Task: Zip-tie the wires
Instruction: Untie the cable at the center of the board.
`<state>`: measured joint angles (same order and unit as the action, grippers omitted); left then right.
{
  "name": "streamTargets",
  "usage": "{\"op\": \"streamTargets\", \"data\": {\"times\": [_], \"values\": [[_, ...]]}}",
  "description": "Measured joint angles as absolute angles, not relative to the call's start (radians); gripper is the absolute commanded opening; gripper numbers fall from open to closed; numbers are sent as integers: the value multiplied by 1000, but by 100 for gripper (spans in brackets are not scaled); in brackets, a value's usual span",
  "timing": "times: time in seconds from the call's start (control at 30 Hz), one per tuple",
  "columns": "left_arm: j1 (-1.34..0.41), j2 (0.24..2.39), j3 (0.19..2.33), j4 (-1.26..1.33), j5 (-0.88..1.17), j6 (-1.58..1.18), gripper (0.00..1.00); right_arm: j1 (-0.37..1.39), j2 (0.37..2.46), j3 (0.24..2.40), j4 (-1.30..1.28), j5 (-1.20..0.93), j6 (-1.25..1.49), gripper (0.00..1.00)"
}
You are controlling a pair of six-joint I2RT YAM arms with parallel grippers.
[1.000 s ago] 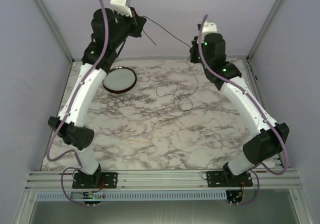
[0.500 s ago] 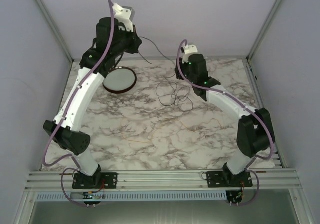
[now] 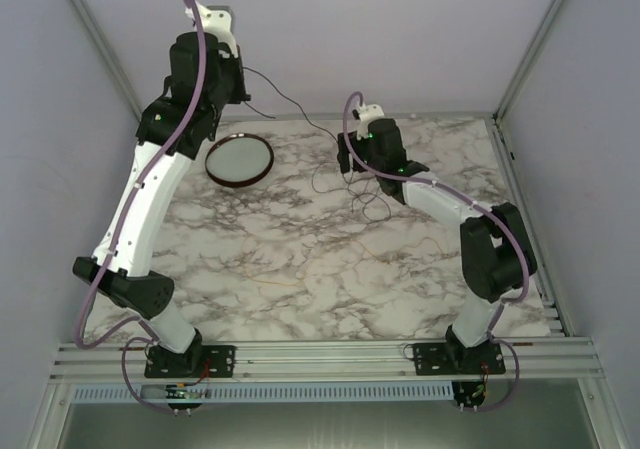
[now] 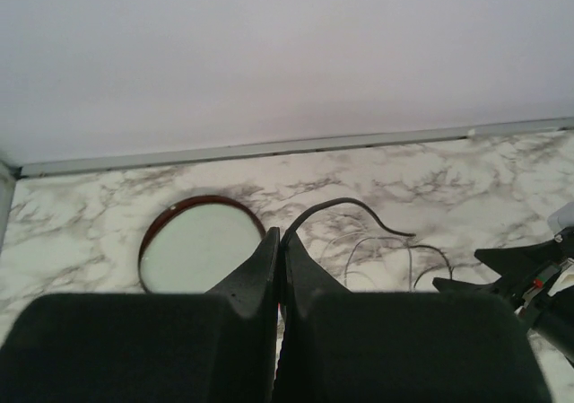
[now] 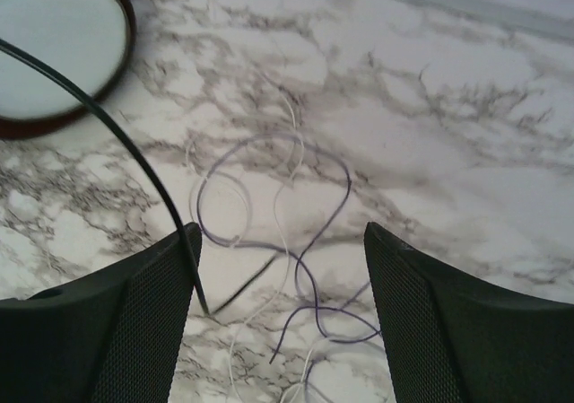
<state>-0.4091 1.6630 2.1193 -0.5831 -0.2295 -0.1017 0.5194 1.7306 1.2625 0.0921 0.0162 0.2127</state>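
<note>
My left gripper (image 3: 240,79) hangs high at the back left and is shut on one end of a thin black zip tie (image 3: 290,102). In the left wrist view the zip tie (image 4: 350,202) curves out from the closed tips (image 4: 280,232) toward the right. Its free end (image 5: 134,162) hangs in the air beside the left finger of my right gripper (image 5: 281,231). The right gripper (image 3: 345,159) is open, low over the wires (image 3: 350,184), holding nothing. The wires (image 5: 348,179) lie in loose thin loops between and below its fingers, and also show (image 4: 376,238) from the left wrist.
A round dark-rimmed dish (image 3: 240,159) sits on the marble table (image 3: 300,259) at the back left, under the left arm; it also shows as the dish (image 4: 197,246) and the dish (image 5: 54,44). A back wall and frame posts enclose the table.
The right gripper opened, let go of the zip tie's end, and moved down and left over the wires. The left arm swung left, keeping its end.
</note>
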Motion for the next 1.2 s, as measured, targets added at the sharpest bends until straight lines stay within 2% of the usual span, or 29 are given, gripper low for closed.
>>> {"op": "streamTargets", "data": {"times": [0.23,0.53,0.77,1.03,1.13,1.2], "values": [[-383,1663,2122,-653,-315,-83,0,519,1746,1258,24,12,238,81],[-377,1663,2125,-678,-324,-74,0,519,1673,1214,28,-7,234,81],[-376,1666,2125,-679,-324,-74,0,519,1721,1191,42,-46,227,57],[-338,1670,2187,-721,-322,-74,0,519,1814,1197,67,-35,228,39],[-306,1660,2211,-728,-307,-75,0,516,1859,1214,83,-26,229,26],[-291,1648,2212,-737,-295,-75,0,512,1886,1227,102,-17,233,23]]}}
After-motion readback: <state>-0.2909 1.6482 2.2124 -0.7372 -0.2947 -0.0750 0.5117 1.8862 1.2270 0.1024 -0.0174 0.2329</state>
